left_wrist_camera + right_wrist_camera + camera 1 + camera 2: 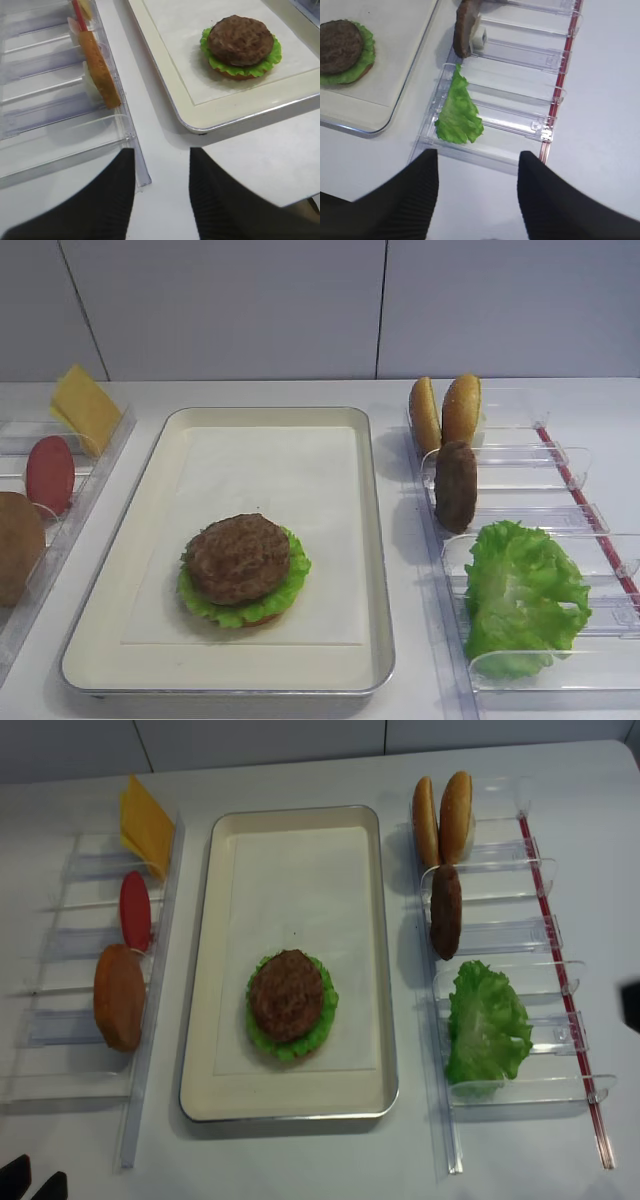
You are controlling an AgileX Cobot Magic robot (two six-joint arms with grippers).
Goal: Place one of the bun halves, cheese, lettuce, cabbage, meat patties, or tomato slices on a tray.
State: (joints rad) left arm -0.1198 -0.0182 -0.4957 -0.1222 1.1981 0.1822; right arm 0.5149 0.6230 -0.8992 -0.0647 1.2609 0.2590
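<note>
On the cream tray (375, 540) lies a stack: a meat patty (238, 557) on lettuce (292, 585), with an orange-brown edge showing underneath. The right rack holds two upright bun halves (445, 412), a second patty (456, 485) and a lettuce leaf (522, 595). The left rack holds cheese (85, 405), a tomato slice (50, 473) and a bun half (18, 545). My right gripper (477, 162) is open and empty over bare table, short of the rack's lettuce (457, 107). My left gripper (162, 157) is open and empty at the left rack's near end.
Clear plastic racks (505, 935) (70, 960) flank the tray on both sides; the right one has a red strip (560, 970) along its outer edge. A wall stands behind the table. The left gripper's fingertips (30, 1185) show at the bottom left corner.
</note>
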